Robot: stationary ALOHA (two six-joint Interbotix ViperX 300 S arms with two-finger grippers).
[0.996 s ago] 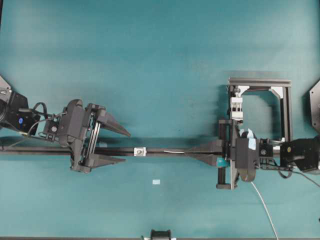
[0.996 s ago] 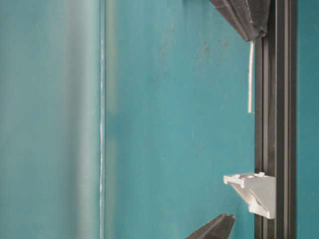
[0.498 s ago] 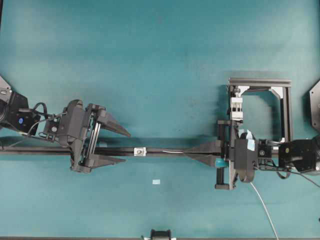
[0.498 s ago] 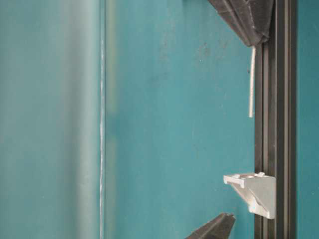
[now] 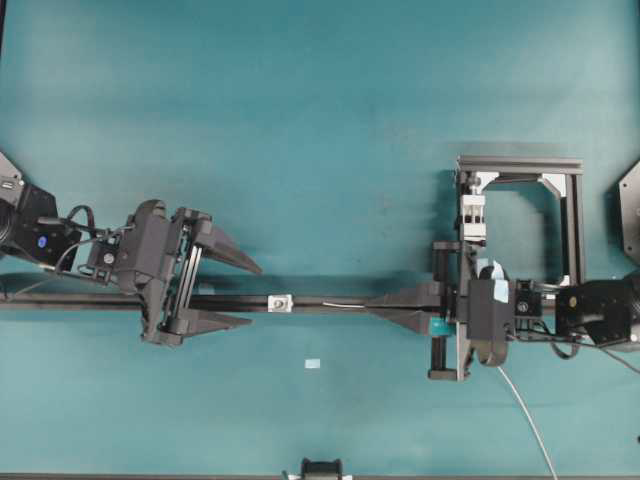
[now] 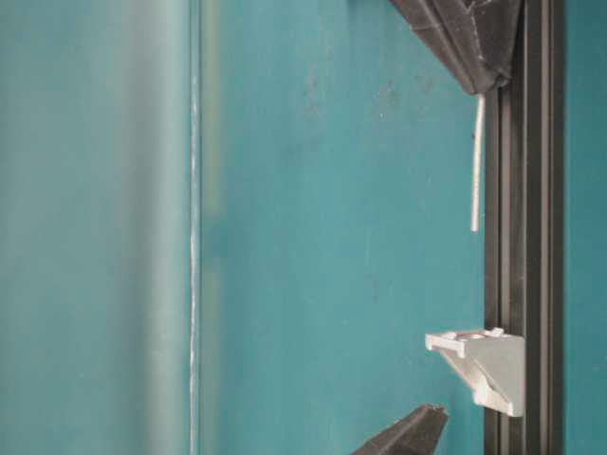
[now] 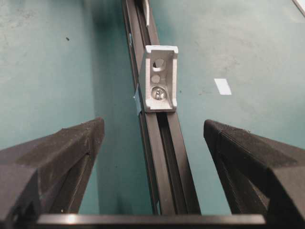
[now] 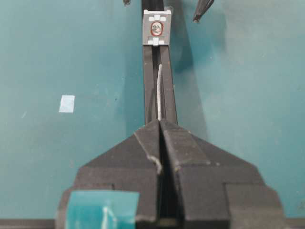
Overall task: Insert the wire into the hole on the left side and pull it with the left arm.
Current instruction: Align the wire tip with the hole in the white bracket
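While the right gripper (image 8: 159, 125) keeps its jaws pressed together on the wire (image 8: 159, 93), a short pale length of that wire sticks out past the fingertips and runs along the black rail (image 5: 320, 303) toward the small silver bracket (image 5: 281, 302). From the right wrist view, the free end curves slightly and stops short of the bracket, with bare rail between the two. The table-level view agrees: the wire's tip hangs apart from the bracket (image 6: 482, 369), beside the rail's edge.

The hole (image 7: 159, 62) faces the left wrist camera as a dark opening in the upright face of the bracket, above a screw head. Nothing is through it.

The left gripper (image 5: 240, 294) has its two pointed fingers spread wide, one on each side of the rail, holding nothing. Its fingertips (image 5: 252, 268) lie just left of the bracket without touching it. In the left wrist view, both black fingers (image 7: 248, 157) frame the rail with a broad gap.

A small pale tape square (image 5: 313, 364) lies on the teal table (image 5: 300, 120) near the bracket. A black frame (image 5: 545, 215) with a white clamp block stands behind the right arm. The wire's far end seems to trail off toward the table's lower right edge, though I can't be sure it is the same strand.
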